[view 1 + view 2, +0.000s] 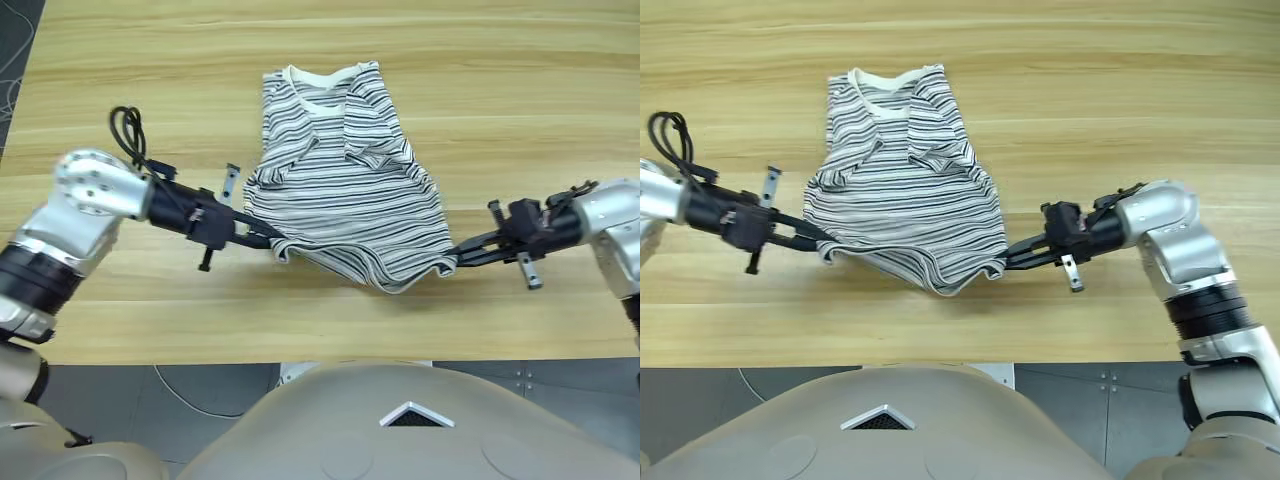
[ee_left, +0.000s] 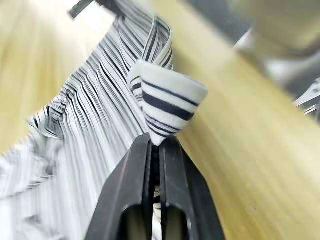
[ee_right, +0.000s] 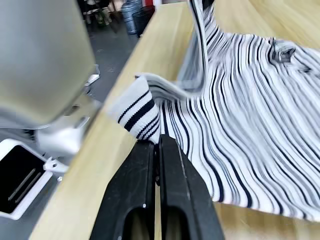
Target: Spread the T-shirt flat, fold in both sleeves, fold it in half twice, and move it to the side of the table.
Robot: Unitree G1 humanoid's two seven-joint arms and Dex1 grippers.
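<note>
Where the striped T-shirt lies at the middle of the wooden table, its near hem is pinched at both corners. The left tool has its two fingers pressed almost together, with only a rolled knot of hem cloth between them, as the left wrist view confirms. The right tool grips the opposite corner in the same way, its fingers parallel and nearly touching around a fold of fabric. Between the two tools the hem sags in a shallow curve.

The shirt's long axis runs from the robot outward. The pale collar is at the far end, pointing away from the robot, and the hem is at the near end. Both sleeves appear turned in over the front.

The tips of both tools are buried in the gathered cloth in the head views. The sleeve edges are hard to trace among the stripes. Whether the sagging hem touches the table cannot be told.
</note>
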